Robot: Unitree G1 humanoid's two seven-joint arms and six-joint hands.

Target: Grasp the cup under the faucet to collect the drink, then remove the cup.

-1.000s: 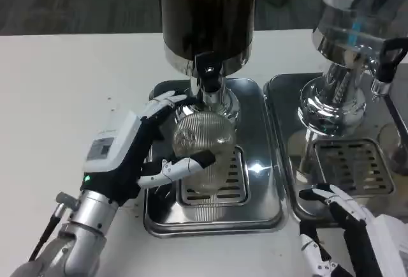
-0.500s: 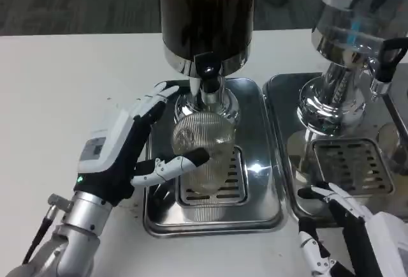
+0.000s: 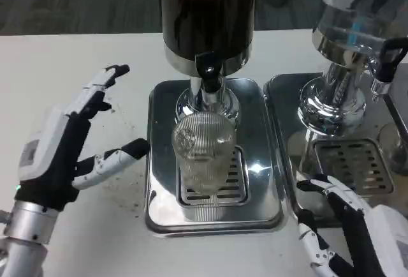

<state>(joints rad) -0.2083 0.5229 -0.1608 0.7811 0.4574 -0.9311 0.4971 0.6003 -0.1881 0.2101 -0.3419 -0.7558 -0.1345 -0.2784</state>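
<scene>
**Left hand lets go of the cup**

The left hand (image 3: 60, 140) has pulled away from the cup (image 3: 203, 152) and now hangs over bare table (image 3: 76, 60) to the left of the tray (image 3: 159, 162), fingers spread and holding nothing. A second ago its fingers wrapped the cup's left side, and half a second ago they were still touching it; now hand and cup are well apart. The cup has not moved: it stands upright on the drip grate (image 3: 233, 184), directly under the faucet (image 3: 209, 76) of the dark dispenser (image 3: 207, 9).

The release suggests the grasp was given up, so the collecting step looks stalled or due for a fresh approach. Whether any drink is in the ribbed glass cannot be told.

The right hand (image 3: 347, 232) sits low at the near edge of the second tray (image 3: 280, 98), fingers apart and empty, much as in both earlier frames. The camera has not shifted.
</scene>
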